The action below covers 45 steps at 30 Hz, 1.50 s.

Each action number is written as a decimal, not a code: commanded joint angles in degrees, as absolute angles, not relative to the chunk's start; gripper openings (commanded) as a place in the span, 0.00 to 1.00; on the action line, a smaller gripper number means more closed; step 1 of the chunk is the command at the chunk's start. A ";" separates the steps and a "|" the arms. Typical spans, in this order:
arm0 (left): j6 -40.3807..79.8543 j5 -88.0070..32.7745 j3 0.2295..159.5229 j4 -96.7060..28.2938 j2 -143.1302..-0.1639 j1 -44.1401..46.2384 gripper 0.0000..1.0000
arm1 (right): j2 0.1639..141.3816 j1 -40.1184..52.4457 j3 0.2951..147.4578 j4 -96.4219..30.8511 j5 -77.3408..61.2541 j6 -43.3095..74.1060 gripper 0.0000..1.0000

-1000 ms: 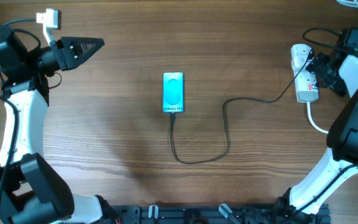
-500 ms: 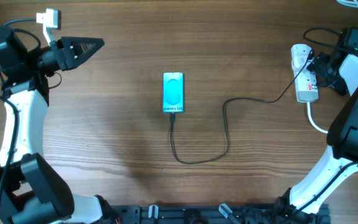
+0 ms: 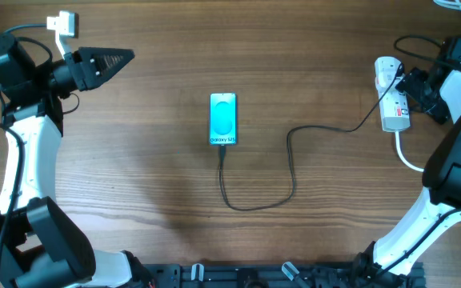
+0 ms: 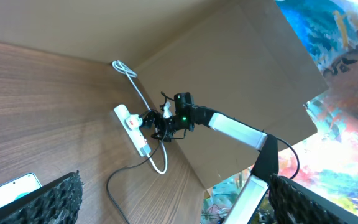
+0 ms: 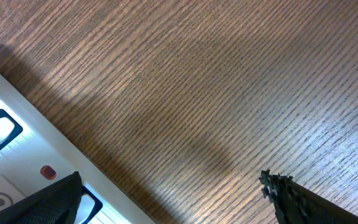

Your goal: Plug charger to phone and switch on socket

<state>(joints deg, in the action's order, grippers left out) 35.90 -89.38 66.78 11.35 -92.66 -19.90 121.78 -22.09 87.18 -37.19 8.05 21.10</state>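
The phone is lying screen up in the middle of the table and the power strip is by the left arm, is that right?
No. The phone is screen up in the middle of the table, but the power strip is by the right arm; the overhead view shows it.

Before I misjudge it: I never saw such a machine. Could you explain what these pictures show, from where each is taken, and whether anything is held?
Two robot arms stand at a wooden table. One picture looks straight down from above. The other two come from cameras on the wrists: one shows the left fingers, the other the right fingers. On the table lie a phone with a lit turquoise screen and a thin black charger cable, running from the phone's lower edge towards the white socket. Both pairs of fingers are open and hold nothing; the right pair is close to the socket.
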 commanded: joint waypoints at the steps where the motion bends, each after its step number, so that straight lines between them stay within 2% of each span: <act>1: 35.18 -90.35 67.79 11.35 -91.18 -20.14 1.00 | 127.22 -19.88 83.85 -41.28 -1.61 18.00 1.00; 35: 35.18 -90.35 67.79 11.33 -91.18 -20.14 1.00 | 127.22 -19.90 83.85 -44.25 -5.58 17.98 1.00; 45: 35.18 -90.35 67.79 11.33 -91.18 -20.14 1.00 | 127.22 -19.90 83.88 -50.24 2.00 17.58 1.00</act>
